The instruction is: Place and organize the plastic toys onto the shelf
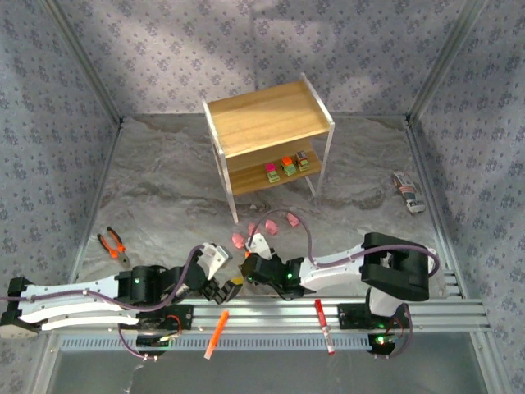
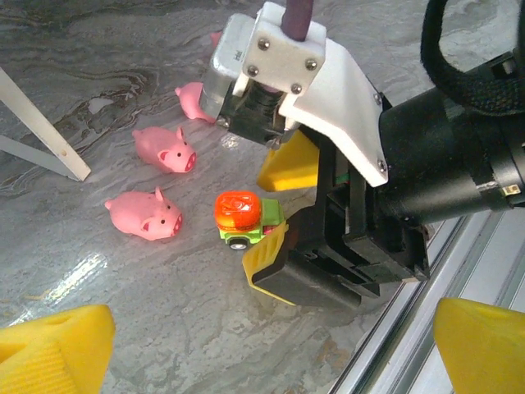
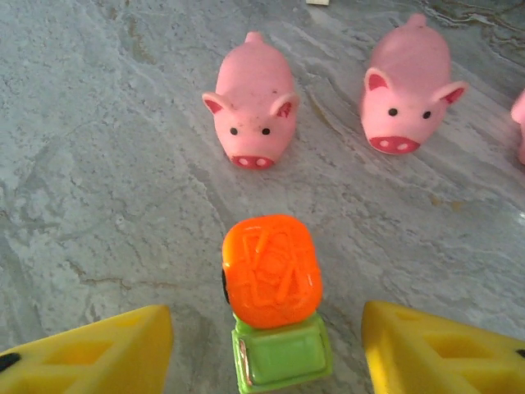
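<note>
A blocky toy with an orange top on a green base point(image 3: 275, 300) stands on the table between the yellow fingertips of my right gripper point(image 3: 267, 353). That gripper is open, with a gap on each side of the toy. In the left wrist view the same toy point(image 2: 240, 220) sits between the right gripper's fingers point(image 2: 272, 256). Pink pigs point(image 3: 250, 103) point(image 3: 408, 86) lie just beyond it. My left gripper point(image 2: 271, 361) is open and holds nothing, close to the left of these toys. The shelf point(image 1: 267, 123) stands at the back with three blocky toys point(image 1: 288, 166) on its lower tier.
Orange-handled pliers point(image 1: 113, 245) lie at the left. An orange marker point(image 1: 216, 335) and a red pen point(image 1: 324, 325) rest on the metal rail point(image 1: 443, 310) at the near edge. A small grey object point(image 1: 408, 192) lies at the right. A white shelf leg point(image 2: 41, 123) stands near the pigs.
</note>
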Robot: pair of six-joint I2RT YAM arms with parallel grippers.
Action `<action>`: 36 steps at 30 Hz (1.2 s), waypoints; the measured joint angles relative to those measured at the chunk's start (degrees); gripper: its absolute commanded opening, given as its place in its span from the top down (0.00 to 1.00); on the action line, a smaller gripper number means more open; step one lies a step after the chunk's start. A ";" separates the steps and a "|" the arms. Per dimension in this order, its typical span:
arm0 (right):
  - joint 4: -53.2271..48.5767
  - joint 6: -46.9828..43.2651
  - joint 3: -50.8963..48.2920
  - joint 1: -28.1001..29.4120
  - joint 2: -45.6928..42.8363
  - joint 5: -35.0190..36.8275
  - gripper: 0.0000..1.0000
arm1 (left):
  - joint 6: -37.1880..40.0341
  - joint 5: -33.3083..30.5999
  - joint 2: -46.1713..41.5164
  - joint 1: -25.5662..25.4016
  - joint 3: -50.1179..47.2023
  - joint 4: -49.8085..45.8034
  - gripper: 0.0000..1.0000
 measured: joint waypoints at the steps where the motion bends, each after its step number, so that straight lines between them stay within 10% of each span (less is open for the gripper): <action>1: 0.07 -0.04 0.13 0.00 0.24 -0.15 0.40 | 0.00 -0.13 0.00 0.00 -0.02 0.00 0.00; 36: 6.12 -0.39 -1.92 0.20 3.74 2.67 0.65 | 0.00 -0.17 -0.35 0.00 -0.09 0.00 0.00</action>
